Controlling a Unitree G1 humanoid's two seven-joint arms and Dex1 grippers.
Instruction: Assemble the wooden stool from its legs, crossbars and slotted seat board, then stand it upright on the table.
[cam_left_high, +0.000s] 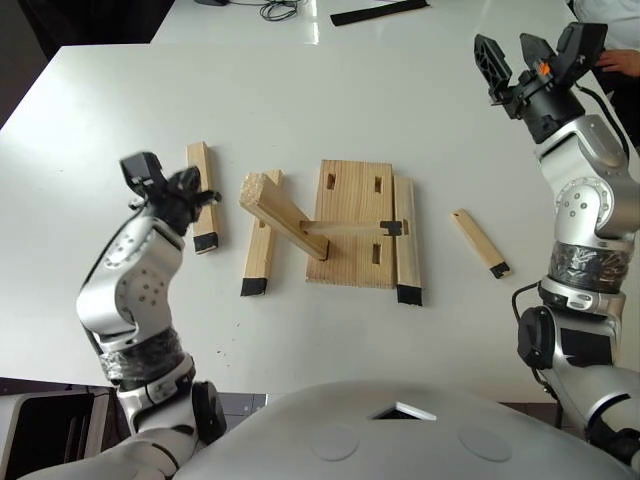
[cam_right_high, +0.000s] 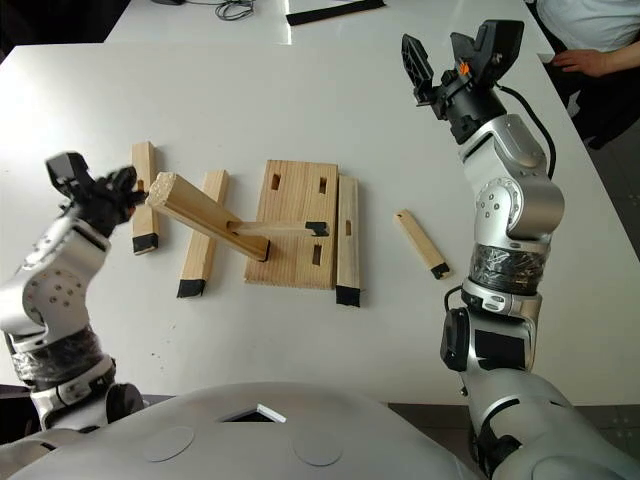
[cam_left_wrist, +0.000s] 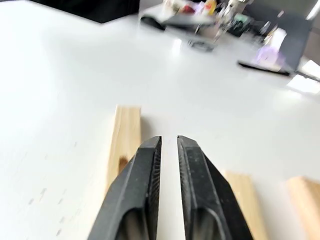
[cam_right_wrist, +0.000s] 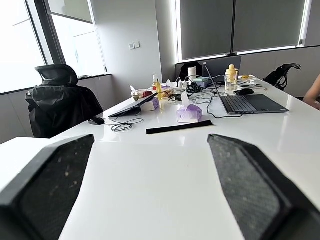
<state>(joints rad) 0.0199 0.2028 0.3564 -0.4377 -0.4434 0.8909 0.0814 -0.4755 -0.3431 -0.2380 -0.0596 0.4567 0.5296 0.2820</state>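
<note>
The slotted seat board (cam_left_high: 352, 200) lies flat at the table's middle. One leg (cam_left_high: 405, 240) lies along its right edge. A leg (cam_left_high: 282, 212) stands upright in one of the board's slots, with a crossbar (cam_left_high: 345, 228) sticking out from its side. Another leg (cam_left_high: 262, 245) lies flat to the board's left. The leftmost leg (cam_left_high: 203, 195) lies alone, and a short crossbar (cam_left_high: 480, 242) lies to the board's right. My left gripper (cam_left_high: 200, 193) hovers just beside the leftmost leg (cam_left_wrist: 125, 135), fingers (cam_left_wrist: 147, 160) nearly together with nothing between. My right gripper (cam_left_high: 515, 55) is held high at the far right, wide open and empty.
A black strip (cam_left_high: 380, 12) and cables (cam_left_high: 280, 8) lie at the table's far side. A person's hand (cam_left_high: 620, 60) rests at the far right edge. Beyond the table, the right wrist view shows a laptop (cam_right_wrist: 240, 100), a tissue box (cam_right_wrist: 189, 114) and an office chair (cam_right_wrist: 60, 95).
</note>
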